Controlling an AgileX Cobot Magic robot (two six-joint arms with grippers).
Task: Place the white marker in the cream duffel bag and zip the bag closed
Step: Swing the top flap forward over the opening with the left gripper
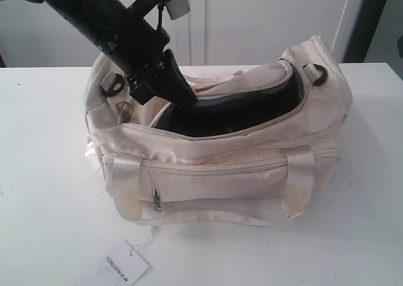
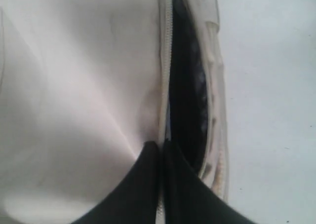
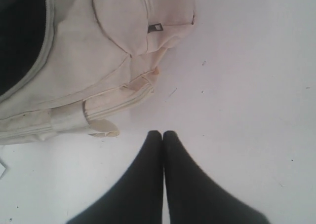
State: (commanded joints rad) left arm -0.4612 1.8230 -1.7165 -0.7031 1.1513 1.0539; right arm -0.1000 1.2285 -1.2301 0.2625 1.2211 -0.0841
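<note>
bag axis: cream duffel bag (image 1: 220, 172) lies on the table (image 1: 50, 204), long axis left-right in the exterior view, right end slightly farther back, opening facing up.
bag opening: top zipper (image 2: 165, 61) is apart along most of its length, dark lining (image 1: 233, 113) showing.
marker: white marker can't be made out in any view. If it is in the bag, the dark interior hides it, so no heading or axis to give.
left end effector (image 2: 160, 145): fingers pressed together, tips right on the zipper track at the left end of the opening, fabric puckered at the tips. Can't tell whether a pull tab is pinched between them.
right end effector (image 3: 163, 133): fingers together, holding nothing, over bare table just beside the bag's end, not touching it. Out of the exterior view.
cut off: paper tag (image 1: 119, 267) at the front table edge is partly out of frame.
blur: left wrist view is soft and the zipper teeth are barely resolved.
</note>
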